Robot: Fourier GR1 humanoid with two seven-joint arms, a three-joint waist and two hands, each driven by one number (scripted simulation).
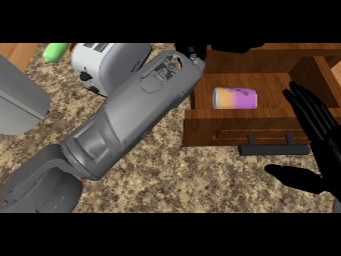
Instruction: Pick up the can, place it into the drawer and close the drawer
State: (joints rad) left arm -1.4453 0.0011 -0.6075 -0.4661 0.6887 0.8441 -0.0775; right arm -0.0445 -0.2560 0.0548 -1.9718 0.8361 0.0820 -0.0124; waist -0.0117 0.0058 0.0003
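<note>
Down nearest me, the right hand (pixel 328 145) stood at the view's right edge, fingers straight and pointing up, thumb spread wide toward the left, holding nothing. Its wrist ran off the lower right corner. Just beside its fingers I saw the dark handle (pixel 273 149) on the front of the wooden drawer (pixel 236 127), which stood pulled open over the speckled counter (pixel 188 185). Inside it the can (pixel 235 98) lay on its side, orange at one end and purple at the other, touching neither hand. My left forearm (pixel 129 115) slanted across the middle and hid much behind it. The left hand (pixel 193 50) was mostly cut off at the top; I couldn't tell how its fingers stood. Farther back, a white toaster (pixel 103 60) and something green (pixel 55 51) showed only in part.
</note>
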